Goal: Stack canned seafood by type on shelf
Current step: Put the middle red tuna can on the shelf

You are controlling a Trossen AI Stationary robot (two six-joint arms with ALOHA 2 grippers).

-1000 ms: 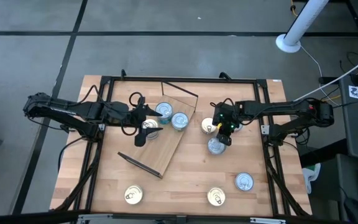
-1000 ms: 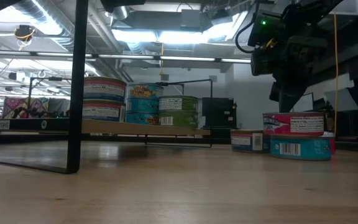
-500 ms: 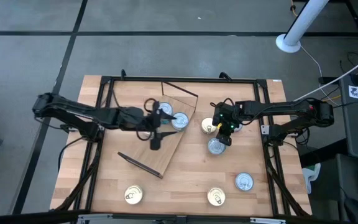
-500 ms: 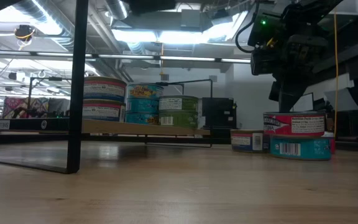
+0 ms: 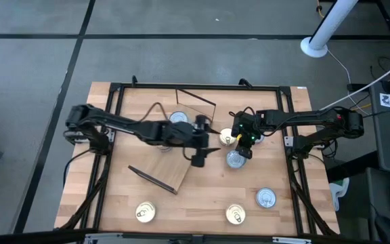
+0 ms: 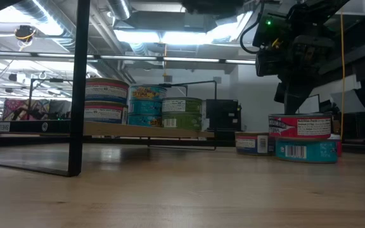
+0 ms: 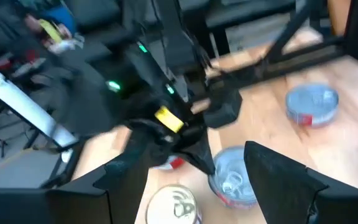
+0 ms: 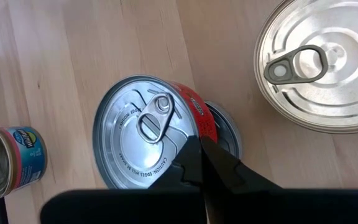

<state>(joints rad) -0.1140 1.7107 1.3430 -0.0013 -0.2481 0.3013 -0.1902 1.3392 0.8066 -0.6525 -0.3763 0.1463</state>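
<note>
Silver and gold tins, one arm over the shelf's edge

Slatted wood of the desk [image 5: 208,196] carries three loose tins along its near edge: a gold-lidded tin [image 5: 145,212], a second gold-lidded tin [image 5: 235,214] and a silver-topped tin [image 5: 266,198].

Farther in, the plywood shelf [image 5: 171,166] lies at an angle with its dark frame bar [image 5: 151,179] toward the near side. The left gripper [image 5: 199,157] hangs over the shelf's right edge with its jaws spread wide and nothing between them; its wrist view looks across at the right arm and the cans below it.

Just right of it stands a two-high stack: a red-labelled tin [image 6: 299,125] on a blue-labelled tin [image 6: 305,150]. The right gripper [image 5: 247,144] sits directly above this stack, jaws clenched together and empty, their tips over the silver pull-tab lid. A gold-lidded can [image 5: 228,137] sits beside it.

At the shelf's far end stands a cluster of stacked tins [image 6: 143,106].
</note>
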